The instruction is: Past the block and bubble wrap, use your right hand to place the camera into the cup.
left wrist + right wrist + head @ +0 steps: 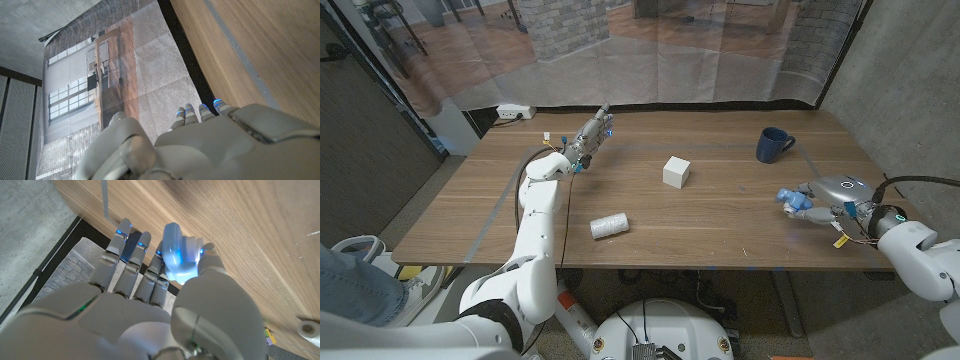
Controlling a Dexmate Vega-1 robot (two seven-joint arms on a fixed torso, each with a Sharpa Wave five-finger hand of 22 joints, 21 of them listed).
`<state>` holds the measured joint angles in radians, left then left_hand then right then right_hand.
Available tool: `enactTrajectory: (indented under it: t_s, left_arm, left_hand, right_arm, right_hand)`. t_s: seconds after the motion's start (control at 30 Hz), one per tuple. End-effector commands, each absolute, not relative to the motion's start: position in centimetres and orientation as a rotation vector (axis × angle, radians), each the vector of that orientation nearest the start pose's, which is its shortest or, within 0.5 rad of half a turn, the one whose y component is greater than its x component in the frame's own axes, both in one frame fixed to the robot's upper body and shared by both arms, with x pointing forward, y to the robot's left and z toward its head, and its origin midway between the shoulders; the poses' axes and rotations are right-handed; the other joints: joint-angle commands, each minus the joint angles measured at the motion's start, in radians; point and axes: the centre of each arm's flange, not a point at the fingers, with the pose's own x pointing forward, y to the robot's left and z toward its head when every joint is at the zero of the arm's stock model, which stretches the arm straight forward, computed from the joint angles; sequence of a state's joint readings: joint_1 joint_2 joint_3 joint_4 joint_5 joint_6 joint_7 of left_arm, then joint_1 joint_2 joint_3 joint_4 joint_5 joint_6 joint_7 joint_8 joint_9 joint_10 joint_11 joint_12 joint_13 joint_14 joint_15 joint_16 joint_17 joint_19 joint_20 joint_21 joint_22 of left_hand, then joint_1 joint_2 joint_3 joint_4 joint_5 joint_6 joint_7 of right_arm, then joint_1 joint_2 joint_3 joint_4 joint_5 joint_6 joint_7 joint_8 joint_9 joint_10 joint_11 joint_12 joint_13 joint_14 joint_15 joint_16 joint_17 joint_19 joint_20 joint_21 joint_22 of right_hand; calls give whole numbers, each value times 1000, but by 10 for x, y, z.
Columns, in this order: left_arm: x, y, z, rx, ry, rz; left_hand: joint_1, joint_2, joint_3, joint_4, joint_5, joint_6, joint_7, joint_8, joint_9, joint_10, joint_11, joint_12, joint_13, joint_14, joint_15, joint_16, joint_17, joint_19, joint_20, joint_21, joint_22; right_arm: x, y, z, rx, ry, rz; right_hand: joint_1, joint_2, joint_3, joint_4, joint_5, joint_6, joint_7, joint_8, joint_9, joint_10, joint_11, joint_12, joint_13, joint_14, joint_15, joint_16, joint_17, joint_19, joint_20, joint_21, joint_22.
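Right hand (808, 203) pinched small blue camera (178, 255) above table edge (740, 262). Cup (773, 145) stood ahead, upright; best approach: lift camera over rim, then release.

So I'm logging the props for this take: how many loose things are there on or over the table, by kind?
Dark blue cup: 1
White block: 1
Bubble wrap roll: 1
Small blue-and-white camera, held in the right hand: 1
Total: 4
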<state>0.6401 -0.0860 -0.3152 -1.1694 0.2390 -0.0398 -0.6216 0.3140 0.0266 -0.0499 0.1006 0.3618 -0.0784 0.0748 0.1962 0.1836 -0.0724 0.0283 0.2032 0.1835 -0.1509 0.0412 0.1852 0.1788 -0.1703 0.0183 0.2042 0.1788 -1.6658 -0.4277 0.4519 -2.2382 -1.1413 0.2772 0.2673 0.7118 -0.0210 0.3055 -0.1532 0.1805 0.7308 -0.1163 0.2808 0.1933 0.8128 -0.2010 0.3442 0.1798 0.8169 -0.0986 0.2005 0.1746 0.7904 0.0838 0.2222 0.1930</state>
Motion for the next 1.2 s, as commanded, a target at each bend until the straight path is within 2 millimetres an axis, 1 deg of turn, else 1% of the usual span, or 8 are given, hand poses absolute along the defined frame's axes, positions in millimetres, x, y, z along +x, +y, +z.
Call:
enactTrajectory:
  t_s: [0.03,0.63,0.9,1.2]
  left_arm:
    - [681,258,30,140,-519,-344]
    - [676,260,28,149,-527,-339]
    - [671,260,26,146,-532,-331]
    - [666,260,25,151,-539,-328]
  left_hand:
    - [7,9,-7,-1,-3,-2,3,2,4,-1,-5,1,5,0,-1,3,6,1,4,-2,4]
    - [9,11,-10,-1,-3,-2,4,2,4,0,-6,1,5,2,-2,4,6,0,3,-2,4]
    - [10,12,-12,-2,-3,-1,3,2,4,1,-5,1,5,1,-2,3,6,-1,3,-2,4]
    - [13,14,-13,-2,-3,1,4,3,4,3,-4,2,5,2,-2,3,6,-1,2,-2,4]
  right_arm:
    - [421,-367,-45,-1828,-451,-232]
    - [426,-363,-19,-1859,-502,-274]
    - [425,-360,-6,-1870,-523,-301]
    - [426,-361,5,-1882,-540,-328]
  right_hand:
    - [67,76,7,2,2,122,-107,5,3,10,0,0,4,11,-25,-2,3,1,-6,-1,6]
    - [73,77,13,1,0,134,-107,3,4,18,2,-3,4,26,-30,-1,3,5,-9,1,6]
    - [75,77,14,1,-1,138,-107,2,4,20,1,-4,4,29,-32,-1,3,6,-10,2,6]
    - [77,77,16,2,-1,142,-107,-1,4,24,1,-7,4,38,-37,-1,3,8,-12,3,6]
